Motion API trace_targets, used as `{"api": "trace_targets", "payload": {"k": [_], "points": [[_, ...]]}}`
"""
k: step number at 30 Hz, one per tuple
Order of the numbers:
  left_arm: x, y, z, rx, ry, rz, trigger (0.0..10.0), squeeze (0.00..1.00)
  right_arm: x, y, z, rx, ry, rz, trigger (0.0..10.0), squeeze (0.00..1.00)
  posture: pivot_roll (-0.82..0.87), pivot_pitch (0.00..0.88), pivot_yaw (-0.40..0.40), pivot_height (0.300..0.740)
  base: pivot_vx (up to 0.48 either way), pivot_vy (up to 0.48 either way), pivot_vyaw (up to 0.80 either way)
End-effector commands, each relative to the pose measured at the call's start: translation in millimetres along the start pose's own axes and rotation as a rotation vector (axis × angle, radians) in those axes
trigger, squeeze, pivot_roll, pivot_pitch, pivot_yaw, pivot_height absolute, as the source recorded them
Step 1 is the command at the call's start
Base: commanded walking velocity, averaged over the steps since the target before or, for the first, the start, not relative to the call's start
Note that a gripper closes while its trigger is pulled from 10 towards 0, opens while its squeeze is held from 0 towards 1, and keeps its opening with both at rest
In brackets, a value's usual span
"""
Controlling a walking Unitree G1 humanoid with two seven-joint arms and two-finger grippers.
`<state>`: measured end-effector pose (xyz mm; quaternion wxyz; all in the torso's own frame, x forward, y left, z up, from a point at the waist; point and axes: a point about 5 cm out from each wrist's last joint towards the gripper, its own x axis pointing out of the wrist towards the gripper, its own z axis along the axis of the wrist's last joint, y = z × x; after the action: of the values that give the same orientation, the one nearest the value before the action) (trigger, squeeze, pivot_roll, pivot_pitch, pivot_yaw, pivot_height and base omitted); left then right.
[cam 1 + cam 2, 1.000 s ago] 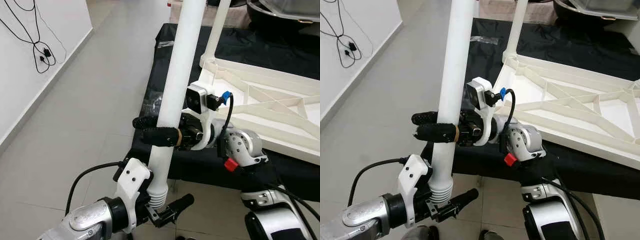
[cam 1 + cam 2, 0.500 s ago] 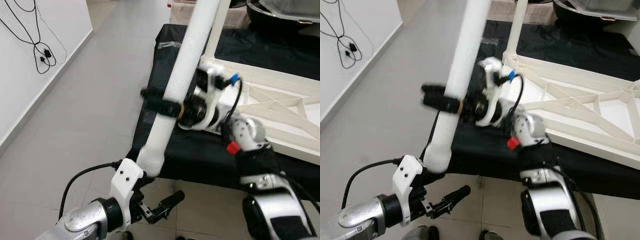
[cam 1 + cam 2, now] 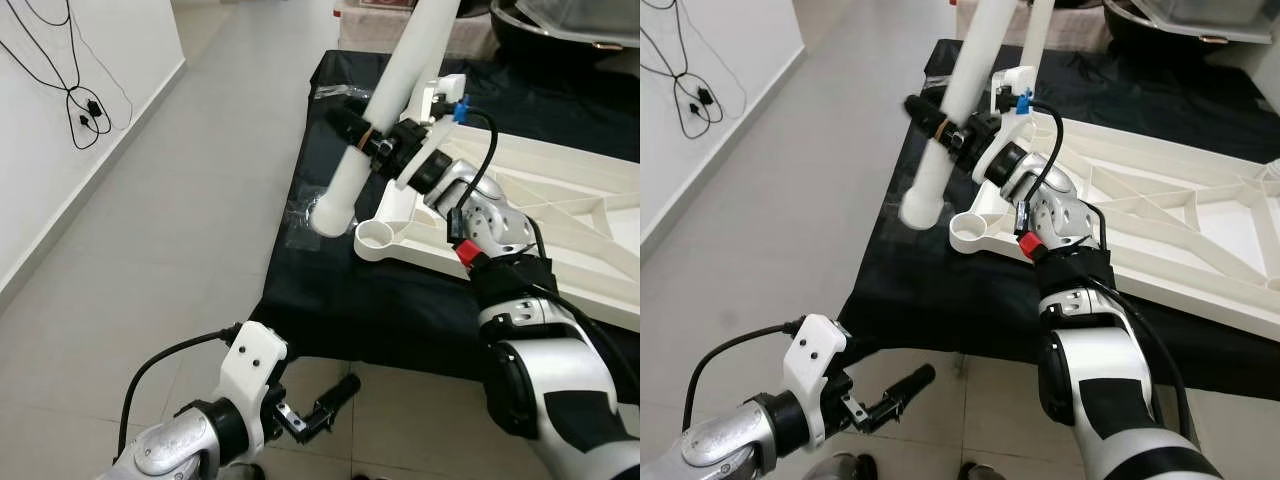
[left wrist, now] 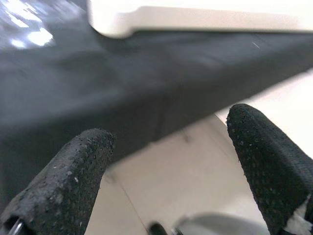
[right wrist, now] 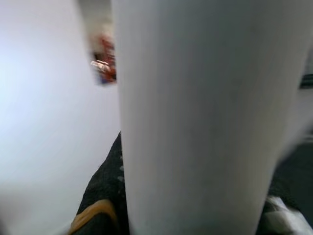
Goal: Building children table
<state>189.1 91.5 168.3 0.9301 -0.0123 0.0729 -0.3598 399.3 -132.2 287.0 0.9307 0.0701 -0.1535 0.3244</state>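
A long white table leg [image 3: 385, 110] hangs tilted over the black cloth, with my right gripper [image 3: 924, 118] shut around its middle. Its lower end [image 3: 330, 214] hovers just left of the round corner socket [image 3: 378, 238] of the upturned white tabletop frame [image 3: 560, 215], slightly above it. In the right wrist view the leg [image 5: 195, 117] crosses close in front of one black finger [image 5: 105, 196]. A second white leg [image 3: 1037, 30] stands upright at the frame's far corner. My left gripper [image 3: 320, 408] is just past the cloth's near edge, open and holding nothing; its fingers [image 4: 73, 171] stand well apart.
The frame lies on a low surface draped in black cloth [image 3: 330, 290], whose near edge drops to grey floor tiles [image 3: 170, 230]. A white wall with hanging black cables [image 3: 85, 105] runs along the left. A dark rounded object [image 3: 570, 30] sits at the back right.
My left gripper has barely moved. My right gripper has carried the leg forward and tilted it, bringing its end beside the corner socket.
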Motion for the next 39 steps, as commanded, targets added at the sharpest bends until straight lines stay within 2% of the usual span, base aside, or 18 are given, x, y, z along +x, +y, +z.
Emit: {"api": "trace_targets", "payload": {"k": [1, 2, 3, 4, 5, 6, 12, 18, 21, 23, 25, 26, 28, 29, 30, 31, 35, 39], "points": [[2.9, 1.7, 0.4, 0.009, -0.016, 0.039, 10.0, 0.0, 2.4, -3.2, 6.3, -0.077, -0.027, -0.082, 0.0, 0.0, 0.12, 0.143, -0.032, 0.74, 0.0, 0.0, 0.0], [6.8, 6.3, 5.9, 0.024, -0.054, 0.097, 10.0, 0.0, -0.3, -11.9, 10.4, -0.161, -0.057, -0.231, 0.0, 0.0, 0.12, 0.146, -0.034, 0.74, 0.0, 0.0, 0.0], [8.5, 8.3, 7.6, 0.032, -0.067, 0.123, 10.0, 0.0, -1.4, -14.8, 11.3, -0.171, -0.071, -0.284, 3.1, 0.0, 0.12, 0.15, -0.033, 0.74, 0.0, 0.0, 0.0], [8.5, 8.3, 7.6, 0.032, -0.067, 0.123, 10.0, 0.0, -1.4, -14.8, 11.3, -0.171, -0.071, -0.284, 3.1, 0.0, 0.12, 0.15, -0.033, 0.74, 0.0, 0.0, 0.0], [10.0, 10.1, 9.0, 0.037, -0.079, 0.146, 10.0, 0.0, -2.3, -16.6, 11.4, -0.186, -0.075, -0.32, 7.1, 0.0, 0.12, 0.15, -0.033, 0.74, 0.0, 0.0, 0.0], [12.5, 11.9, 10.8, 0.04, -0.097, 0.174, 10.0, 0.0, -2.4, -16.9, 9.4, -0.202, -0.077, -0.342, 10.0, 0.0, 0.12, 0.151, -0.036, 0.74, 0.0, 0.0, 0.0], [19.2, 12.7, 15.8, 0.041, -0.138, 0.223, 10.0, 0.0, -1.4, -18.0, 4.8, -0.143, -0.08, -0.326, 10.0, 0.0, 0.11, 0.169, -0.04, 0.74, 0.0, 0.0, 0.0], [20.7, 11.9, 15.7, 0.046, -0.146, 0.233, 10.0, 0.0, -0.3, -18.0, 4.0, -0.154, -0.088, -0.344, 10.0, 0.0, 0.11, 0.171, -0.04, 0.74, 0.0, 0.0, 0.0], [22.0, 9.2, 14.7, 0.049, -0.149, 0.24, 10.0, 0.0, -1.7, -19.2, 1.6, -0.166, -0.069, -0.307, 10.0, 0.0, 0.11, 0.187, -0.05, 0.74, 0.0, 0.0, 0.0], [22.6, 6.6, 13.7, 0.067, -0.147, 0.243, 10.0, 0.0, -2.8, -20.6, -0.7, -0.178, -0.044, -0.279, 10.0, 0.0, 0.11, 0.191, -0.053, 0.74, 0.0, 0.0, 0.0], [22.3, 6.2, 12.8, 0.064, -0.149, 0.252, 10.0, 0.0, -5.2, -25.2, 5.1, -0.257, -0.054, -0.317, 10.0, 0.0, 0.1, 0.196, -0.051, 0.74, 0.0, 0.0, 0.0], [22.3, 6.2, 12.8, 0.064, -0.149, 0.252, 10.0, 0.0, -5.2, -25.2, 5.1, -0.257, -0.054, -0.317, 10.0, 0.0, 0.1, 0.196, -0.051, 0.74, 0.0, 0.0, 0.0], [21.5, 5.7, 12.8, 0.059, -0.151, 0.255, 10.0, 0.0, -8.1, -30.5, 14.3, -0.331, -0.099, -0.386, 10.0, 0.0, 0.1, 0.202, -0.053, 0.74, 0.0, 0.0, 0.0], [21.5, 5.7, 12.8, 0.059, -0.151, 0.255, 10.0, 0.0, -8.1, -30.5, 14.3, -0.331, -0.099, -0.386, 10.0, 0.0, 0.1, 0.202, -0.053, 0.74, 0.0, 0.0, 0.0], [20.8, 4.5, 12.6, 0.059, -0.151, 0.255, 10.0, 0.0, -5.9, -31.9, 18.7, -0.352, -0.12, -0.46, 10.0, 0.0, 0.1, 0.213, -0.054, 0.74, 0.0, 0.0, 0.0], [20.7, 3.9, 12.6, 0.059, -0.151, 0.256, 10.0, 0.0, -4.5, -31.2, 18.8, -0.353, -0.122, -0.477, 10.0, 0.0, 0.1, 0.213, -0.054, 0.74, 0.0, 0.0, 0.0], [20.7, 3.4, 12.5, 0.06, -0.152, 0.257, 10.0, 0.0, -3.3, -30.4, 18.5, -0.354, -0.124, -0.486, 10.0, 0.0, 0.1, 0.213, -0.054, 0.74, 0.0, 0.0, 0.0], [19.0, 0.0, 14.8, 0.065, -0.155, 0.253, 10.0, 0.0, 6.0, -18.2, 11.3, -0.366, -0.123, -0.483, 10.0, 0.0, 0.11, 0.238, -0.061, 0.74, 0.0, 0.0, 0.0]]}}
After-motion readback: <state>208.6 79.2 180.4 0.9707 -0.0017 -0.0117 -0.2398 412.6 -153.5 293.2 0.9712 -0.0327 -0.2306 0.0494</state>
